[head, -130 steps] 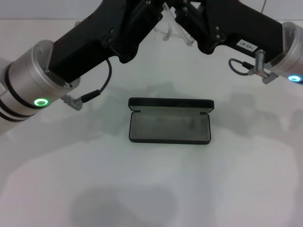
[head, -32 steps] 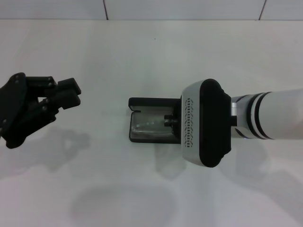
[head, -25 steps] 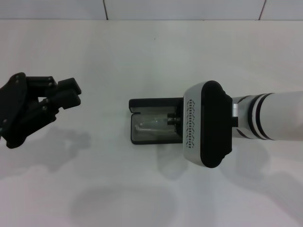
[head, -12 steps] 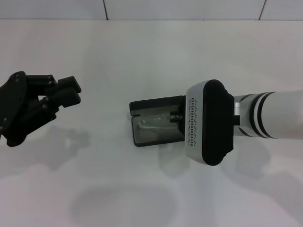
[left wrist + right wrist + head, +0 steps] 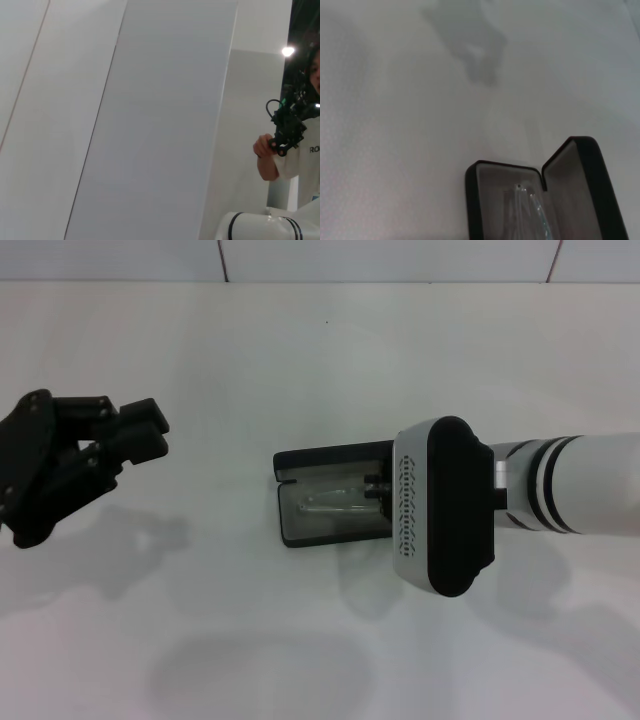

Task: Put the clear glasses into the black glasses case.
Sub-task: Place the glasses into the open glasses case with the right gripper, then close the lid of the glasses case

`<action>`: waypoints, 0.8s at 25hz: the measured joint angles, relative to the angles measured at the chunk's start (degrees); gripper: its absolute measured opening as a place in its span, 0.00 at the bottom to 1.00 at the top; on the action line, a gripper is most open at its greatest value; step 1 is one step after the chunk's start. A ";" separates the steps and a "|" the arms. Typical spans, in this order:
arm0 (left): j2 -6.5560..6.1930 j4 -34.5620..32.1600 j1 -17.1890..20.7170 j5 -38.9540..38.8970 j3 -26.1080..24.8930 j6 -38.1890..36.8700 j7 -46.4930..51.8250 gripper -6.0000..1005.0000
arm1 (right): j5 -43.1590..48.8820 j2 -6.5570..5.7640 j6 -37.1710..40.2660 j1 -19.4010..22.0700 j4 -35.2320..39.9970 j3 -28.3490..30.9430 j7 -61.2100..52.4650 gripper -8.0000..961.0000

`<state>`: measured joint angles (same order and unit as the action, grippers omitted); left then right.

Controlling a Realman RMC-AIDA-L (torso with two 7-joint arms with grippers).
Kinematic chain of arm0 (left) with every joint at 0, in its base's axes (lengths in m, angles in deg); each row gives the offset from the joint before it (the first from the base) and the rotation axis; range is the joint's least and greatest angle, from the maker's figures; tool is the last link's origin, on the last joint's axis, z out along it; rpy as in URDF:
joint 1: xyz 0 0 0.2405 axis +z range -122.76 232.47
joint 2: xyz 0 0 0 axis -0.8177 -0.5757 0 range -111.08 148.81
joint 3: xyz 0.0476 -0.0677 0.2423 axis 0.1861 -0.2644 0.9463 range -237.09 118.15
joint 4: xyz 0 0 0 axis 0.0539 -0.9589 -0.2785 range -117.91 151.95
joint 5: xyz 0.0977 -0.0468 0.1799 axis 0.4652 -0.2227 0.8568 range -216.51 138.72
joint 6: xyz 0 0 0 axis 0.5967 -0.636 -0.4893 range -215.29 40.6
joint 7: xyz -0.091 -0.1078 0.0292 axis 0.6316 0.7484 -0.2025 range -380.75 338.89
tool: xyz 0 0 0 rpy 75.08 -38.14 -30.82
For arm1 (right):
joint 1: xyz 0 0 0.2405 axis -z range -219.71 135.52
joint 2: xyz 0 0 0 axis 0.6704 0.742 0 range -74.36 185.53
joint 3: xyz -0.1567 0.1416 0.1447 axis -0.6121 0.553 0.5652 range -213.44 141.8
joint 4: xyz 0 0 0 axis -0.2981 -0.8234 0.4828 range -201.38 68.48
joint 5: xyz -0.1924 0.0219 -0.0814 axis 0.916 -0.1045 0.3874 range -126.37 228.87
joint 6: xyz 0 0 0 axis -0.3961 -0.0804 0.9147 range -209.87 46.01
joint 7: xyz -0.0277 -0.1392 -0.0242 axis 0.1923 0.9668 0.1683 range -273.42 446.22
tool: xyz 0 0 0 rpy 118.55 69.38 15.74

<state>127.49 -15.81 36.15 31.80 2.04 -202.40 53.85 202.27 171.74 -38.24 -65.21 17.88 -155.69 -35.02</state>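
White tabletop (image 5: 300, 360) fills the head view, plain and glossy, with a tiled wall seam along the top edge. At frame centre lies the black glasses case (image 5: 330, 508), lid open and slightly askew, its grey lining showing. The clear glasses (image 5: 335, 502) lie inside the tray, a faint glint against the lining; the right wrist view shows them in the near compartment beside the raised lid. The right hand (image 5: 378, 490) hangs over the case's right end, mostly hidden under the bulky wrist housing, but its fingers are pinched on the glasses. The left hand (image 5: 135, 435) idles at the left edge of the frame, well apart from the case, fingers nearly closed on nothing.

Placing looks nearly complete. To finish cleanly, the right hand should let go only once both temple arms sit below the rim, then lift straight up so the light case is not dragged farther round.
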 joint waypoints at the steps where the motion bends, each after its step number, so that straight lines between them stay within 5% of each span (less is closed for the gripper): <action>1: 0.00 0.14 0.00 -0.01 0.00 0.03 -0.05 0.16 | 0.06 -0.02 -0.05 0.00 0.00 -0.09 0.00 0.21; 20: 0.00 0.41 0.48 -0.05 0.00 -0.07 -0.16 0.16 | 0.28 -0.11 -0.01 0.65 1.23 -2.31 0.09 0.21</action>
<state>127.49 -15.40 36.63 31.76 2.05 -202.47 53.69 202.55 171.63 -38.25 -64.56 19.11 -158.01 -34.93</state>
